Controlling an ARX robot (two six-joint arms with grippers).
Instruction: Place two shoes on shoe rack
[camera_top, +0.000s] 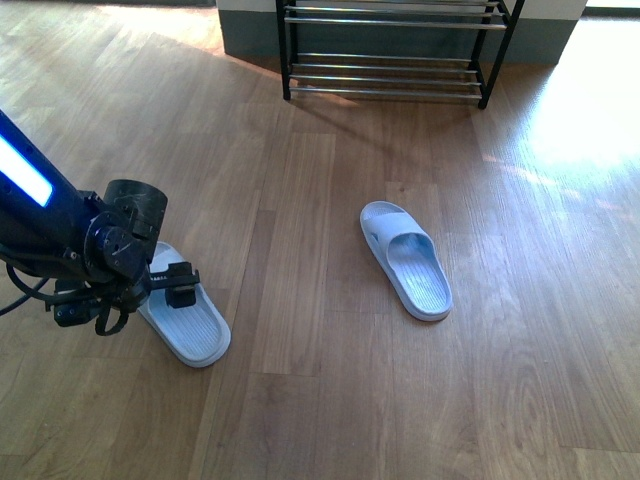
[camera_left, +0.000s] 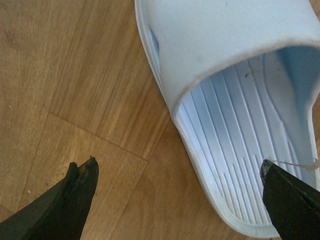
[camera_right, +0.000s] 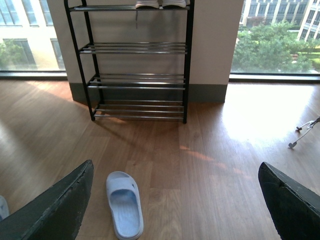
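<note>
Pale blue sandal (camera_left: 235, 70) lies on the wood floor (camera_left: 60, 75). The left hand (camera_left: 177, 172) hangs spread over its side edge, and the right hand (camera_right: 176, 170) is likewise apart.

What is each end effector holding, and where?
Nothing. The left end effector is open astride the rim of a sandal; the right end effector is open, empty.

A: Clearance toward the shoe rack (camera_top: 390, 50)?
B: Bare floor (camera_top: 330, 170) runs from the right slide (camera_top: 405, 260) to the rack. Its three lower tiers are open-fronted; the top tier carries white-soled shoes (camera_right: 161, 4).
A: Left side?
B: The left slide (camera_top: 195, 325) has its edge between the spread fingers of the left pincer (camera_top: 180, 285).
</note>
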